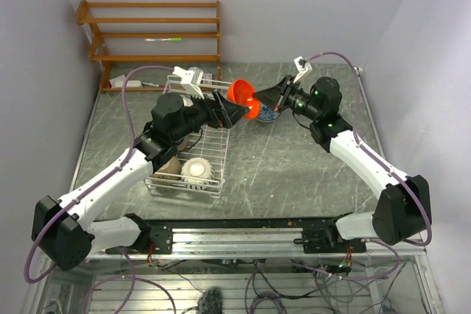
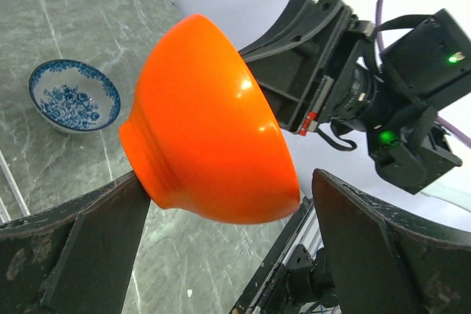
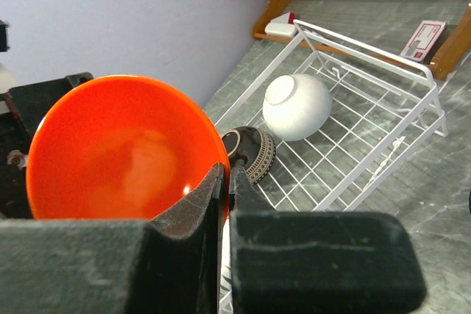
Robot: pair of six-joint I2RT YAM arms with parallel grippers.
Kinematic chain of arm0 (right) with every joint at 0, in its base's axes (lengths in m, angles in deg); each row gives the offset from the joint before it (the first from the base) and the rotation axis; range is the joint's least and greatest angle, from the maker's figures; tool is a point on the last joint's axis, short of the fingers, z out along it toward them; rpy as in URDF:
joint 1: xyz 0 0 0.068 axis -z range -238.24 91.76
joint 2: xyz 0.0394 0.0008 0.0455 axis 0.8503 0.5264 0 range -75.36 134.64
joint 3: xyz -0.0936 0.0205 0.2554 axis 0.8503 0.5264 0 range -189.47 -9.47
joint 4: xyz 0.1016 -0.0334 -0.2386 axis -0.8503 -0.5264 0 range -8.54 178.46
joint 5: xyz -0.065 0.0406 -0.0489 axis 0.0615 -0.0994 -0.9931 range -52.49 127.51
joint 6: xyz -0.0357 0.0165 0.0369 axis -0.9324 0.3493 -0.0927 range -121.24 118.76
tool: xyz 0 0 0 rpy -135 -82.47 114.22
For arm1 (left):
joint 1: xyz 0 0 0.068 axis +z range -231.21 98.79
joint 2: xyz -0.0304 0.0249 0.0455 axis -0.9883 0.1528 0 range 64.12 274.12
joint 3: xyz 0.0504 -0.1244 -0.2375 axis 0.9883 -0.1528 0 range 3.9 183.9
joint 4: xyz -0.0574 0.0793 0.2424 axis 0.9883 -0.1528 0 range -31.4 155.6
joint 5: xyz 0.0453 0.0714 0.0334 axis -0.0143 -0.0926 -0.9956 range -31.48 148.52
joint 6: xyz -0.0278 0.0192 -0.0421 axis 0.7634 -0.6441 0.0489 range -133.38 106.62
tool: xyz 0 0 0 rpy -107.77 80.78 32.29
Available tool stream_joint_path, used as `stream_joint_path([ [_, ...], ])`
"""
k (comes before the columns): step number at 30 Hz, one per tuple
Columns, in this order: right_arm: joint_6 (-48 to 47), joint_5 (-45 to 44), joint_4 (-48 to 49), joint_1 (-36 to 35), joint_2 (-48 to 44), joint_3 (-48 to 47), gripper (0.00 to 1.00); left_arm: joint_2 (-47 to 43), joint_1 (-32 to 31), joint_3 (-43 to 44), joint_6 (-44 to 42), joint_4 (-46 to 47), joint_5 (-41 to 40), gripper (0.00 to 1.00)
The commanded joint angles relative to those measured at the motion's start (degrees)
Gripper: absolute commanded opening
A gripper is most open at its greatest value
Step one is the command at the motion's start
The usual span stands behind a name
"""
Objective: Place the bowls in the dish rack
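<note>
So far, from the top view, you have several bowls in the dish rack [image 1: 212, 145], among them the cream-white bowl [image 1: 197, 170] and a dark bowl [image 1: 171, 167]. Both lie behind your left gripper [image 1: 246, 109], close beside its arm. The orange bowl [image 1: 240, 94] hangs in the air between the left gripper and the right gripper [image 1: 261, 101], so it is not yet loaded. The blue-patterned bowl [image 1: 266, 116] sits on the table [image 1: 294, 174] just under the right gripper and is also left to do. The table is grey, scratched and marble-like. Pale walls close it in, and a wooden shelf [image 1: 151, 34] stands beyond both grippers.

From the left wrist, your fingers [image 2: 73, 255] stand wide around the orange bowl. One touches its foot and the other seems just apart from the rim, so I judge there is no grip yet.

From the right wrist, the jaws are narrow and pinch the orange bowl's rim. The rack lies ahead of this hand, past the bowl.
</note>
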Motion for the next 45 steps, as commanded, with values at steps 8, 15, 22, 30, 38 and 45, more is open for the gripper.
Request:
stream_joint_path([
  [8,-1.59,-1.77,-0.84,-1.03,-2.72,-2.51,0.0,-0.55,-0.84,3.13,-2.69,-1.72,-4.35,0.98],
  [15,-0.91,-1.3,0.02,-1.03,-1.79,-2.03,0.0,-2.06,-0.85,2.63,-3.58,-1.96,-5.79,0.85],
  [22,-1.11,-1.08,-0.48,-1.05,-2.05,-2.32,0.0,-1.04,-0.88,2.46,-3.66,-0.56,-4.18,0.52],
  [30,-2.07,-1.31,-2.31,-1.03,-2.8,-2.94,0.29,-1.63,-0.88,4.26,-7.16,-3.36,-6.19,0.38],
  [38,-5.18,-5.79,-7.25,-0.57,-5.87,-4.06,0.62,-2.76,-0.8,9.17,-15.96,-14.99,-14.18,0.32],
  [45,-8.05,-8.77,-13.27,0.62,-8.7,-4.19,0.66,-1.6,-0.69,13.88,-23.69,-29.22,-29.87,0.32],
])
